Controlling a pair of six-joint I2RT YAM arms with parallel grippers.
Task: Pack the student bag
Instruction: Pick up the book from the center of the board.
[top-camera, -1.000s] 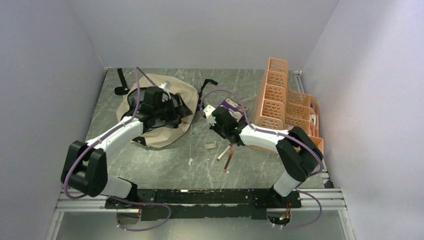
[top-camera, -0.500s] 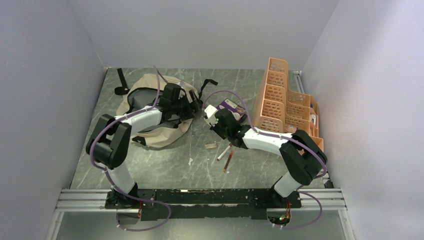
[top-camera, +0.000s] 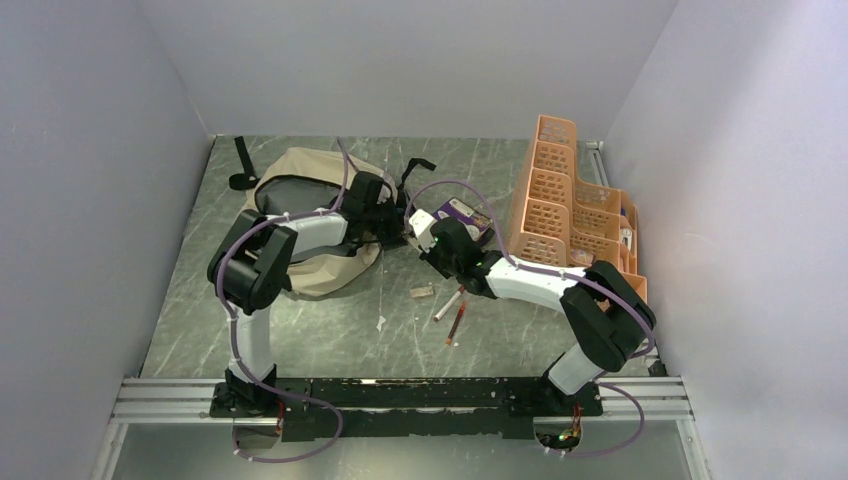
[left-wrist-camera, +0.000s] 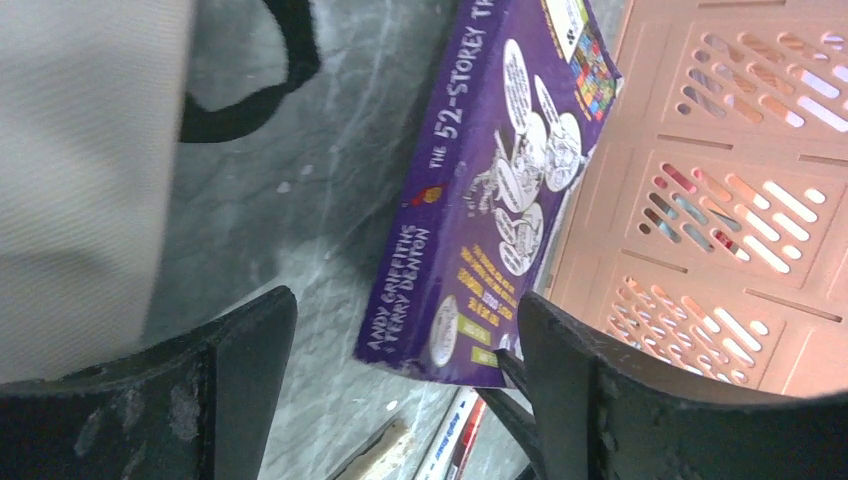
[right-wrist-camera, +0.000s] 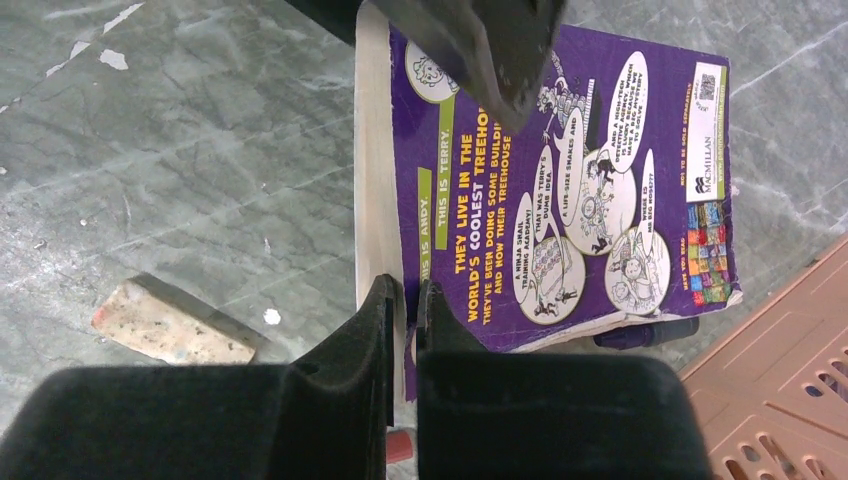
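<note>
The student bag (top-camera: 305, 165) — a beige fabric backpack with black straps — slumps on the grey counter (top-camera: 330, 330) just left of the purple paperback book (right-wrist-camera: 570, 180); the orange perforated plastic organizer (top-camera: 560, 200) crowds the book's right. The right hand (right-wrist-camera: 405, 300) is clamped on the book's edge, seemingly tilting it for a handover; the left hand (left-wrist-camera: 405, 315), spread wide and empty, straddles the book's edge.

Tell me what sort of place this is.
Probably a robot test booth, not a classroom: blank walls box in a marbled table, two arms sit bolted on a rail, and a bag, book and organizer look staged.
</note>
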